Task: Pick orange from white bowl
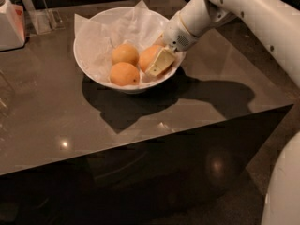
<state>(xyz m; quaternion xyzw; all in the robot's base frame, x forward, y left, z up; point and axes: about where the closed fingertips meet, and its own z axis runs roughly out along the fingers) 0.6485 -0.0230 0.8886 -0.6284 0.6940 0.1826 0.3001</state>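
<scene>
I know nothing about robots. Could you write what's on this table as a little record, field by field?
Surface: dark glossy table
Container: white bowl, lined with crumpled paper
Contents: the orange at right; one smaller fruit beside it, another in front
Gripper: gripper inside the bowl, against the orange's right side
Arm: white arm reaching in from the right
Status: orange not yet lifted out
Nearby: white carton, far left
</scene>
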